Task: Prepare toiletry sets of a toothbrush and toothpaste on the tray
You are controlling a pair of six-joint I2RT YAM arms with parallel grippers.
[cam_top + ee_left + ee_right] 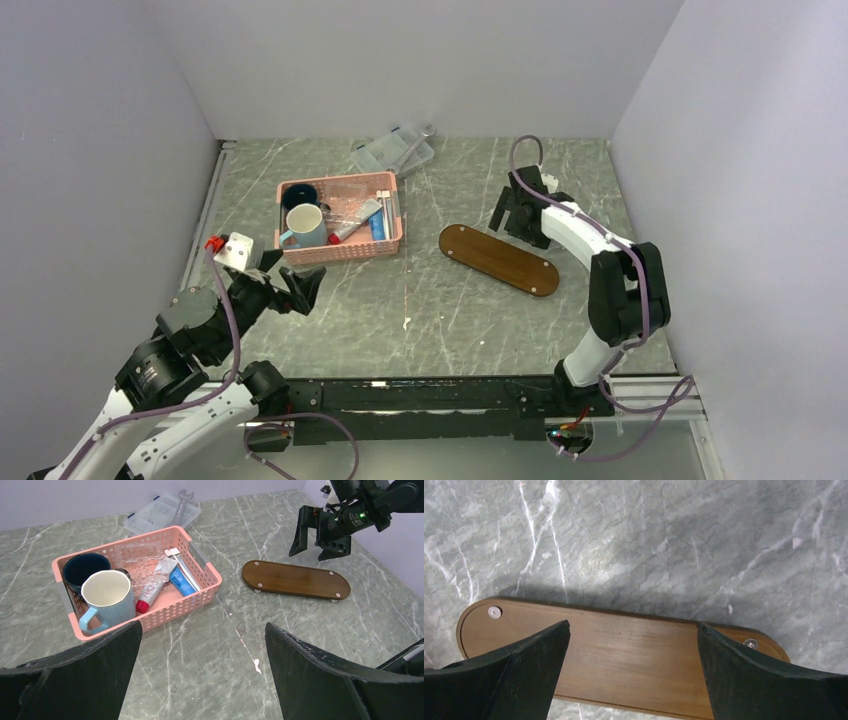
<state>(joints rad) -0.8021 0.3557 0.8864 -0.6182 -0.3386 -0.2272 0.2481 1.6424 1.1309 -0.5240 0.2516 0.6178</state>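
The tray [498, 259] is a dark-brown oval board right of centre; it also shows in the left wrist view [295, 579] and the right wrist view [624, 655], and it is bare. A bright blue toothpaste tube [181, 581] and a paler tube with a red cap [148, 596] lie in the pink basket [340, 248]. A thin white toothbrush [184, 570] lies beside the blue tube. My left gripper [297, 283] is open and empty, just in front of the basket [202, 626]. My right gripper [520, 226] is open and empty, above the tray's far edge [633, 625].
The basket also holds a light blue mug [107, 597], a dark blue mug [85, 567] and clear plastic packaging [140, 560]. A clear plastic box [392, 152] with a wrench [425, 130] on it stands behind the basket. Walls close in the table on three sides.
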